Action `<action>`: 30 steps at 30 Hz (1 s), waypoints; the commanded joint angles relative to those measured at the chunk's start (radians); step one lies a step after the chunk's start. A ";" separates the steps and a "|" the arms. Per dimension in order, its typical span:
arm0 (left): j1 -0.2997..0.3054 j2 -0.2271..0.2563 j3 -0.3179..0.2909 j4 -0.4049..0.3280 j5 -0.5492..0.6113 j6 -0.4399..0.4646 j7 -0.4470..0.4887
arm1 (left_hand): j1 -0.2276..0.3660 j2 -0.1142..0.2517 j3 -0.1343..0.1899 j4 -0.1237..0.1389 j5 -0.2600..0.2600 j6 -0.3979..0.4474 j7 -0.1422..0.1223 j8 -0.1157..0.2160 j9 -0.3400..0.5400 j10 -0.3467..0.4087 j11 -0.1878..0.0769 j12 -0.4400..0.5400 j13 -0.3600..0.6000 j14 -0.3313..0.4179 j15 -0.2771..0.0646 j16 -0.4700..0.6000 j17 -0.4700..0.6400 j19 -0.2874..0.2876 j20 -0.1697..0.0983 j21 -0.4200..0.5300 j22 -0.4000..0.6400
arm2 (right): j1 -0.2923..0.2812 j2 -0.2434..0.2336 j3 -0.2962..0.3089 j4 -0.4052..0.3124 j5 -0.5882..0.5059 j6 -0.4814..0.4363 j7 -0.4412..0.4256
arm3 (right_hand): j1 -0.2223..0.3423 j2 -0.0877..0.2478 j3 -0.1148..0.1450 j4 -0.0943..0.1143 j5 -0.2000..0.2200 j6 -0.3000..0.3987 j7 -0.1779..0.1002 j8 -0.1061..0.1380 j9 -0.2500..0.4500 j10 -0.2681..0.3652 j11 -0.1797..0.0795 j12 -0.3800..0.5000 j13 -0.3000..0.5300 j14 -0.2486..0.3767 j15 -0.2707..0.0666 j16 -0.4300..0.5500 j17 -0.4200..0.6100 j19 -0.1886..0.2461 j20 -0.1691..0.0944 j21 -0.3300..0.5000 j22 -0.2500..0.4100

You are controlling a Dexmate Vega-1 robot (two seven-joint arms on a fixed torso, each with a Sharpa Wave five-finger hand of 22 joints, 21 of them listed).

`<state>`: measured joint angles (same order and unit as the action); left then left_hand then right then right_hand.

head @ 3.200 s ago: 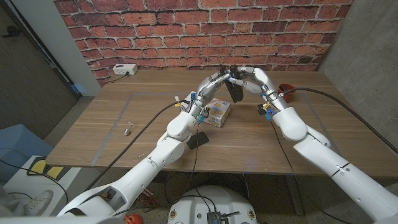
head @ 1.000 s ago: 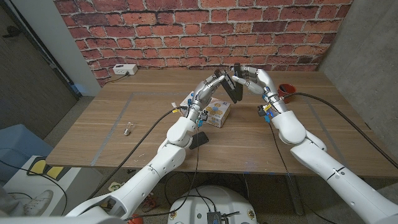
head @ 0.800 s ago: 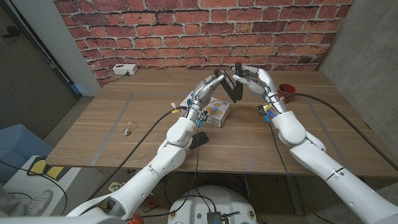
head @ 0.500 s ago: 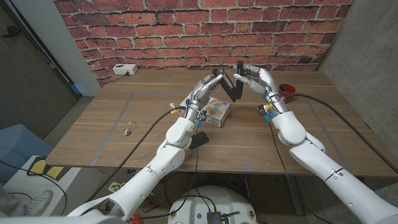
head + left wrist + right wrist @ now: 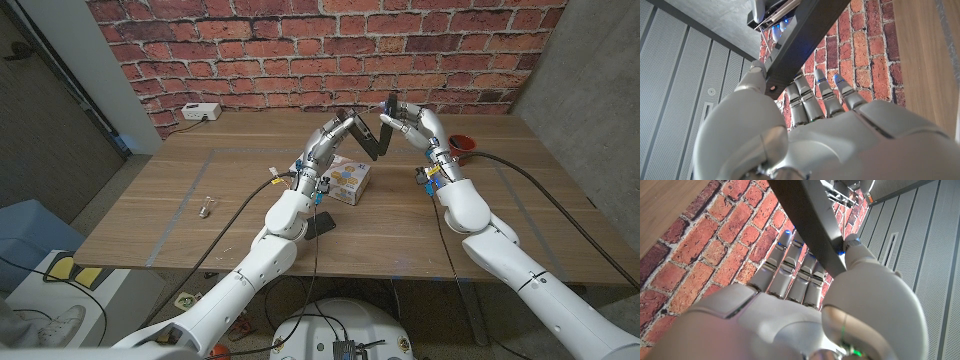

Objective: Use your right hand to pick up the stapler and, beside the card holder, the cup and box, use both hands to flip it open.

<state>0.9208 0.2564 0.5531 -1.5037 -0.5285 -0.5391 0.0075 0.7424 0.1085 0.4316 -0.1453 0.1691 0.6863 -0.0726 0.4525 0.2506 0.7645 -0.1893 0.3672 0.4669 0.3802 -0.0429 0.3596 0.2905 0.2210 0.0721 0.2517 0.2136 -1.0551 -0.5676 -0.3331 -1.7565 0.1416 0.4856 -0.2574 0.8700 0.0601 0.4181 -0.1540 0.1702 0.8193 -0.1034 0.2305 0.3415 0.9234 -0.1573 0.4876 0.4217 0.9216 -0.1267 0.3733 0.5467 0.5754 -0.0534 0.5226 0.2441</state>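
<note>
A black stapler [image 5: 366, 137] hangs in the air above the back middle of the table, swung open into two arms. My left hand [image 5: 328, 142] grips the lower arm, which slants down towards the box [image 5: 345, 180]. My right hand [image 5: 418, 124] holds the upper arm near its tip. In the left wrist view the stapler [image 5: 800, 40] is a dark bar pinched between thumb and fingers of the left hand [image 5: 805, 130]. The right wrist view shows the other dark bar of the stapler [image 5: 810, 225] pressed under the thumb of the right hand [image 5: 805, 310]. The red cup [image 5: 460, 144] stands right of the hands, and the black card holder [image 5: 321, 224] lies in front of the box.
A white power strip [image 5: 200, 112] lies at the back left by the brick wall. A small metal object [image 5: 205, 208] sits on the left part of the wooden table [image 5: 200, 170]. Cables trail from both wrists across the table.
The stapler, held shut between both hands, has opened. My right hand has carried the upper arm up and to the right, while the left hand keeps the lower arm.
</note>
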 commanded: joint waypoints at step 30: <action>0.025 -0.063 -0.028 0.046 -0.079 -0.067 -0.003 | 0.178 0.068 -0.063 -0.011 0.011 0.146 -0.073 0.025 -0.007 0.045 -0.019 -0.061 0.064 0.243 -0.174 0.633 0.494 0.011 -0.001 0.228 0.259 | 0.021 0.078 0.004 0.091 0.129 0.074 0.038 | 0.127 0.132 0.057 0.052 0.006 -0.003 -0.002 0.000 0.004 0.032 -0.034 -0.007 -0.004 0.001 -0.113 -0.008 0.006 -0.018 -0.086 0.028 0.005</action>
<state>0.9385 0.2024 0.5325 -1.4648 -0.5921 -0.5936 0.0038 0.8037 0.0818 0.3710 -0.1508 0.1738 0.7170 -0.0673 0.4839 0.2395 0.8126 -0.1994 0.3098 0.5264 0.6082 -0.0447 0.9877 0.7078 0.2389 0.0682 0.4735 0.4663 -1.0380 -0.5032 -0.3296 -1.6776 0.2589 0.5495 -0.2192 0.8699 0.0600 0.4142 -0.1499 0.1701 0.8128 -0.0967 0.2265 0.3413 0.9240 -0.1576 0.4811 0.4142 0.9216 -0.1267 0.3686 0.5495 0.5644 -0.0536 0.5458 0.2439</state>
